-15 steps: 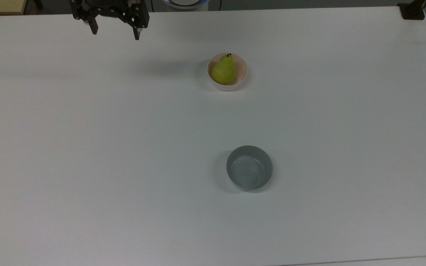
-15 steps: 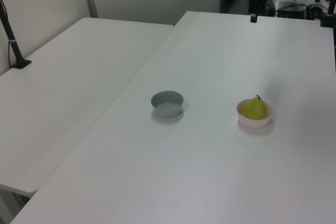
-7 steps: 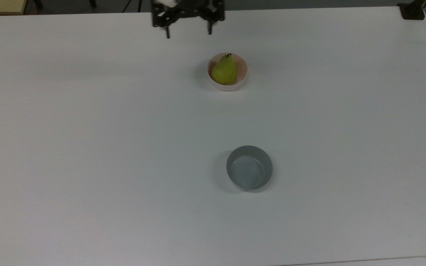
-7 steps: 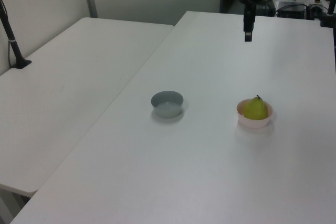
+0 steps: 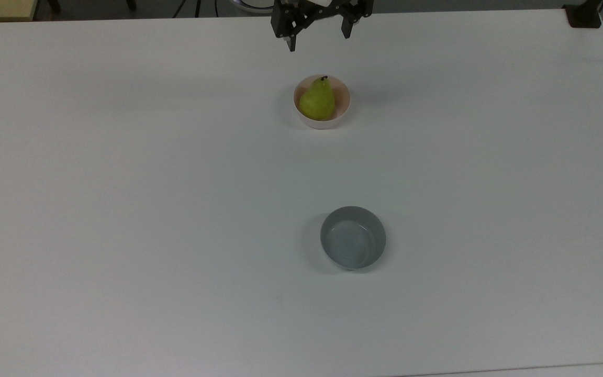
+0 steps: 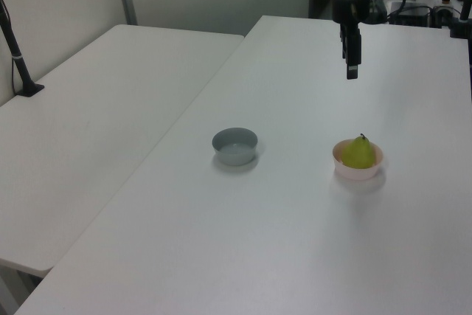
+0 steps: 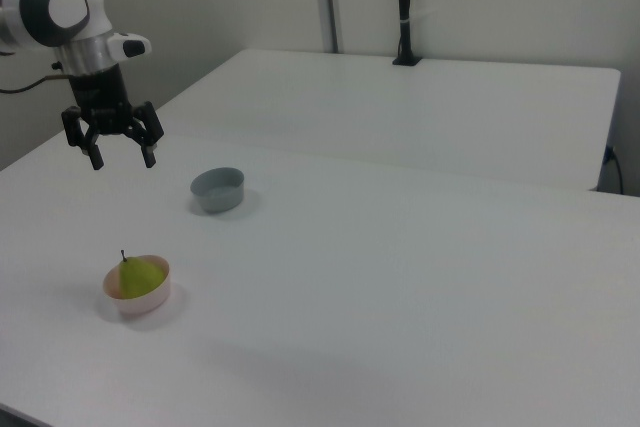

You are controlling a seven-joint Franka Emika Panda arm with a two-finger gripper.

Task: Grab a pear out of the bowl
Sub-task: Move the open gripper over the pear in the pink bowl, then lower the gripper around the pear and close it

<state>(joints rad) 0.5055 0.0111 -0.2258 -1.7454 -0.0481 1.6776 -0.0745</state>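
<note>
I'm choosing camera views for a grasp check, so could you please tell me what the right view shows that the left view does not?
Right view: the pincer face-on, its two fingers spread apart with an open gap, hanging above and well clear of the pear.

Left view: the pincer edge-on, as one dark strip, so no gap reads; a neighbouring table fills the left view's left.

Both: the pear sitting in the pink bowl, and the grey bowl empty on the white table.

White rounded arm (image 7: 60,2), grey joint cap; black two-finger pincer (image 7: 121,159).
</note>
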